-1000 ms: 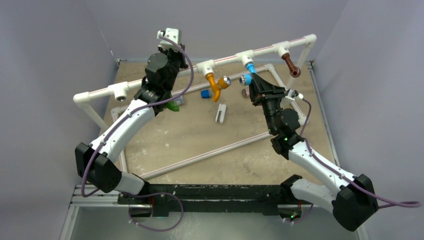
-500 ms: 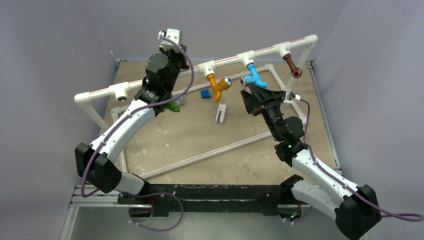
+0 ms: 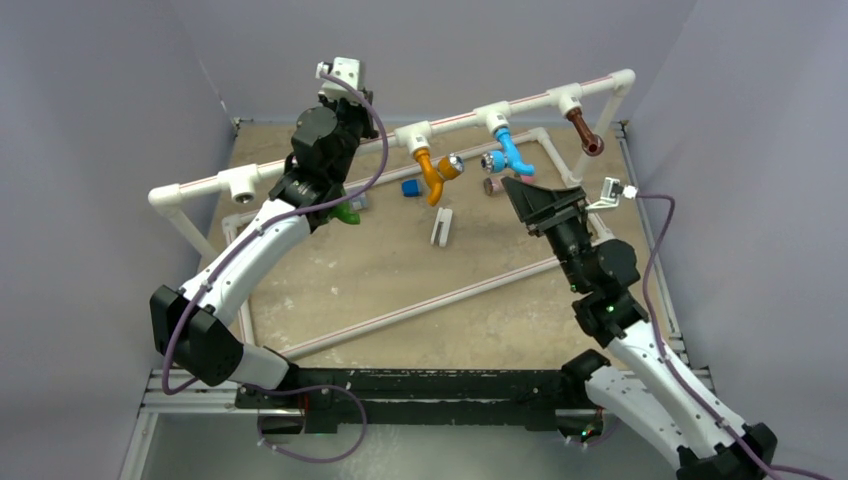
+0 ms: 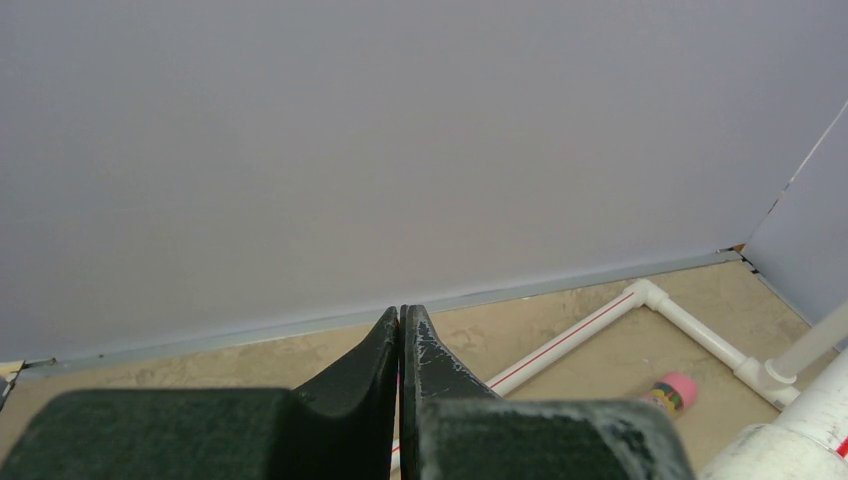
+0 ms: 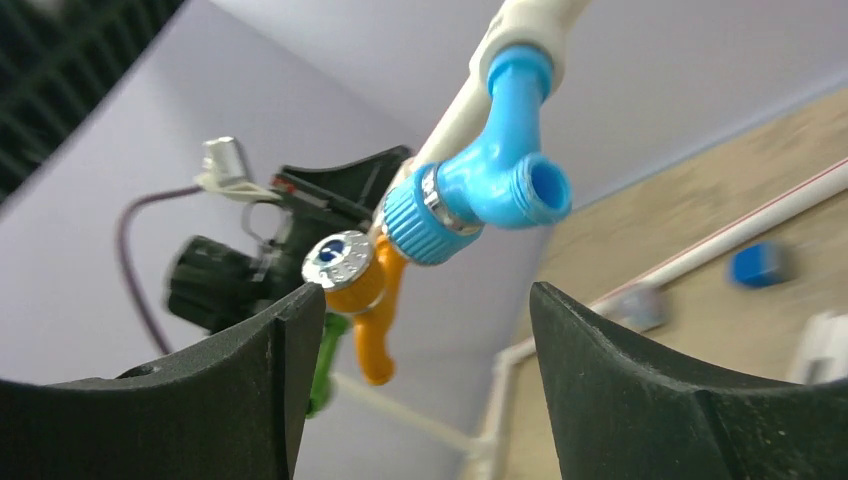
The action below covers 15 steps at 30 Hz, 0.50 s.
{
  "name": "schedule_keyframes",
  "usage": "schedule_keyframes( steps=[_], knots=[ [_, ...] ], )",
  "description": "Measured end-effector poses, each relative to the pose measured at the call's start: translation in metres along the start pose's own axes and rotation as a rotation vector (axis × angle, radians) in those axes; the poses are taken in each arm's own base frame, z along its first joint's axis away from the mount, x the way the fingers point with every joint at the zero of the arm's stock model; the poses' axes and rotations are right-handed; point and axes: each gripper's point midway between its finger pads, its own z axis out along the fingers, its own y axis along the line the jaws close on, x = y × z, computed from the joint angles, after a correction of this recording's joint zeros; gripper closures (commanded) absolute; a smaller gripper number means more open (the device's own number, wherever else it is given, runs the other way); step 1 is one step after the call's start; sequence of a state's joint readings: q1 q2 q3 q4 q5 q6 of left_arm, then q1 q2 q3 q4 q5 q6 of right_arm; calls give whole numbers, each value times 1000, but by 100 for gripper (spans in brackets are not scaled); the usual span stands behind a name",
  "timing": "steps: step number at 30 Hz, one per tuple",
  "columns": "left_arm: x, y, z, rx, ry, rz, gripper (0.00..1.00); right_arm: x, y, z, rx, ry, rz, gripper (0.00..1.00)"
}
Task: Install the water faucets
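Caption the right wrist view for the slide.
Open right pincer frames the blue faucet hanging from the white pipe, orange faucet behind.

top: I look down from high behind, whole table in frame | left wrist: level, facing the back wall | right wrist: close, tilted up at the blue faucet — also in my top view

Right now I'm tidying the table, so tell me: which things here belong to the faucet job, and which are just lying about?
Job: blue faucet, orange faucet, brown faucet, green faucet, pipe frame.
Lying about: blue cube, pink-capped cylinder, white piece.
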<state>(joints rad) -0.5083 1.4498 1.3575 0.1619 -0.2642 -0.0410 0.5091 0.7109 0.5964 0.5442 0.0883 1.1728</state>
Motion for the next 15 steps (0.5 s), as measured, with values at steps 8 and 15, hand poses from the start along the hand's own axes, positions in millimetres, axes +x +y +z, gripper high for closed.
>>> schedule_keyframes(
  steps=[8, 15],
  knots=[
    [0, 0, 0, 0, 1, 1, 100, -35, -4, -11, 102, -54, -557, 23],
    [1, 0, 0, 0, 1, 1, 100, -64, -2, -15, 155, -16, -1129, 19]
  ],
)
